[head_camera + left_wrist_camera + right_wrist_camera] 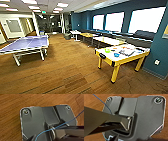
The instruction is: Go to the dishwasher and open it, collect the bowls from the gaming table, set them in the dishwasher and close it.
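On the yellow bench [117,63] sit a green bowl [107,50] and a blue bowl [116,54]: likely light, stiff, slippery plastic, best pinched at the rim. Pincer state: cannot tell.

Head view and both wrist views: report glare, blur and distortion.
Head view: windows blown out white, ceiling lights glaring, wall lines bowed by the wide lens, bowls on the yellow table soft. Left and right wrist views: mostly dark grey plate over wood floor, slightly blurred, bright glints along the plate edges.

Wood-grain floor [94,101] underneath; thin blue cable [102,103] — crossing it.
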Motion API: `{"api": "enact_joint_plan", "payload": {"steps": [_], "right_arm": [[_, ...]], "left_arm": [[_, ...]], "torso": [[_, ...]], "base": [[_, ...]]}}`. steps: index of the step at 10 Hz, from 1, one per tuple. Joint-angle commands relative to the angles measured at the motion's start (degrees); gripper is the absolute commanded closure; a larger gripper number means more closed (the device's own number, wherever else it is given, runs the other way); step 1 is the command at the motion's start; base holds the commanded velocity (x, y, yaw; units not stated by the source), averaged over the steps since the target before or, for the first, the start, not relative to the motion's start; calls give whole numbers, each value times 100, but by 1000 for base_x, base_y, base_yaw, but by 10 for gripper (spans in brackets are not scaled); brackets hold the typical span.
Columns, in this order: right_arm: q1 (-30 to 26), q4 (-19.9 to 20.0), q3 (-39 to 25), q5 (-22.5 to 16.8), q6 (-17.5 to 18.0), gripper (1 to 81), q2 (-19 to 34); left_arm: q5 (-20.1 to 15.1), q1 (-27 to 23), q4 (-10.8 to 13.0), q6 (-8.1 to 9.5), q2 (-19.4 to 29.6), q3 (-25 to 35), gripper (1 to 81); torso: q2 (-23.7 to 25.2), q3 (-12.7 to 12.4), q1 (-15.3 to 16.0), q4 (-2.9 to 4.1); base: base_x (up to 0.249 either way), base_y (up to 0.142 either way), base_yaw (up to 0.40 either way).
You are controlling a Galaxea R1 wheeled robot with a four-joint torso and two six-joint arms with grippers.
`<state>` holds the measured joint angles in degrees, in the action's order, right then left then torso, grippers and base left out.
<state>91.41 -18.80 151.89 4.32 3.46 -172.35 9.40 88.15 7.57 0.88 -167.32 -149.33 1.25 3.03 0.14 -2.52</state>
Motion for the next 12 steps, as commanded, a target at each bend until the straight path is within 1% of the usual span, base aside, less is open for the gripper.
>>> {"api": "enact_joint_plan", "payload": {"steps": [1, 12], "right_arm": [[-205, -71, -29, -291, -12, 10, -21], [-197, -89, -29, -291, -12, 10, -21]], "left_arm": [[-246, -241, 69, -17, 57, 9, 10], [-246, -249, 60, -9, 66, 9, 10]], "torso": [[0, 0, 0, 0], [0, 0, 0, 0]], "base": [[0, 0, -389], [0, 0, -391]]}}
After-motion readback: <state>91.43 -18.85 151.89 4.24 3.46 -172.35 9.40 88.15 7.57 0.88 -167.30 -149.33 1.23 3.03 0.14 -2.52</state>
